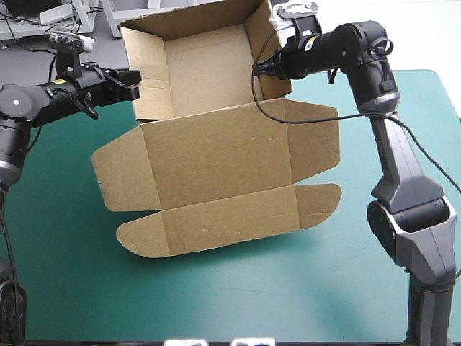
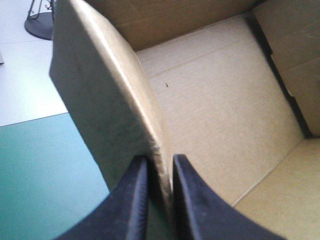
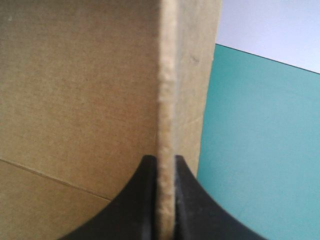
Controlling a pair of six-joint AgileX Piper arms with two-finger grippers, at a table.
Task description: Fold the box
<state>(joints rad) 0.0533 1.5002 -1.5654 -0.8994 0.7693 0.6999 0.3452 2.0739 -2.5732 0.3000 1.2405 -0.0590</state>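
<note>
- Far left: left gripper [image 1: 134, 78] reaching in from the side; black fingers [image 2: 135, 200] all but together, pinching the upright left wall of the brown box [image 1: 205, 68]; tray floor visible just beyond that wall in the left wrist view.
- Middle: box held up above the teal-green cover [image 1: 216, 303], open tray toward the far edge, walls raised; lid [image 1: 216, 155] open toward the near side, side flaps and front flap spread out.
- Right: right gripper [image 1: 258, 68] at the tray's right wall; fingers [image 3: 145, 200] clamped on the wall's edge, board sandwiched between them.
</note>
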